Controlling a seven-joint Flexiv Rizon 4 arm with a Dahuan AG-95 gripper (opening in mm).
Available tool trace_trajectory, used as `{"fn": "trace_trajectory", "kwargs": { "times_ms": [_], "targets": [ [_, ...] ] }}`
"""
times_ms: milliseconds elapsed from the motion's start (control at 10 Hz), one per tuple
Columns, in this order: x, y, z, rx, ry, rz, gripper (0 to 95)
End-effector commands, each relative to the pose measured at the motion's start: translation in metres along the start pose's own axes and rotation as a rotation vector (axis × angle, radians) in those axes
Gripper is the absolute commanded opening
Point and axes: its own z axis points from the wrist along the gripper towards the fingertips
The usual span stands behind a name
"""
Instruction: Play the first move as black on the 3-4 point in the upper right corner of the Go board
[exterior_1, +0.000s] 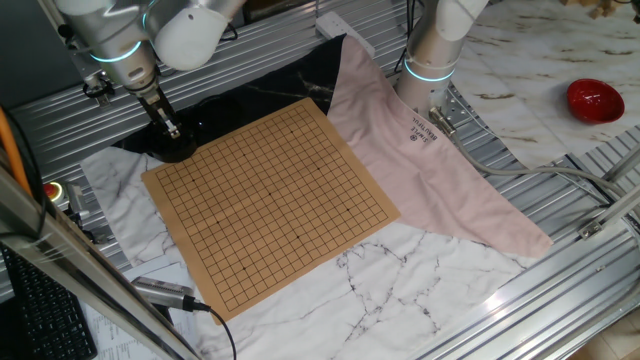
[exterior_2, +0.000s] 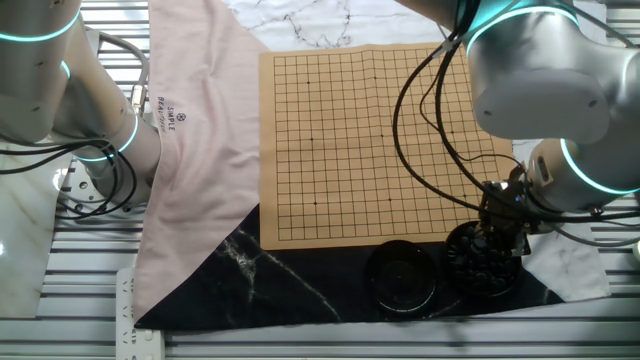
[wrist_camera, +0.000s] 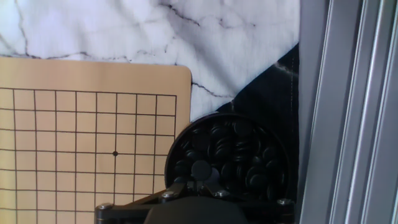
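Pincer (exterior_1: 172, 131) is down at the bowl of black stones (wrist_camera: 227, 155), which sits on the black marbled cloth (exterior_2: 300, 285) just off one corner of the Go board (exterior_2: 375, 140). In hand view the fingertips are hidden under the cam housing at the bottom edge, w/ stones right in front; can't tell if the jaws are apart or together, or whether a stone is held. In the other fixed view the gripper blocks only part of the bowl. Beside it lies a round black lid (exterior_2: 402, 275), also on the black cloth, close to the board edge. Board is bare, no stones on any crossing, incl. the 3-4 point region; which corner counts as upper right can't be told. Pink cloth (exterior_1: 420, 150) lies along one board side, white marbled cloth (exterior_1: 400, 280) under the rest. Red bowl (exterior_1: 595, 100) sits well apart on the bench (exterior_1: 560, 300)
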Motion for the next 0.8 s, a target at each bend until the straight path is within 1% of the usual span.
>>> {"fn": "trace_trajectory", "kwargs": {
  "times_ms": [100, 300, 500, 700, 800],
  "targets": [
    [0.0002, 0.0001, -0.0004, 0.0, -0.001, 0.002, 0.0],
    [0.0004, 0.0, -0.0004, -0.001, 0.0, 0.009, 0.0],
    [0.0004, 0.0, -0.0004, -0.003, -0.006, 0.026, 0.0],
    [0.0004, 0.0, -0.0004, 0.0, -0.003, 0.044, 0.0],
    [0.0004, 0.0, -0.0004, 0.0, 0.004, 0.068, 0.0]
  ]
}}
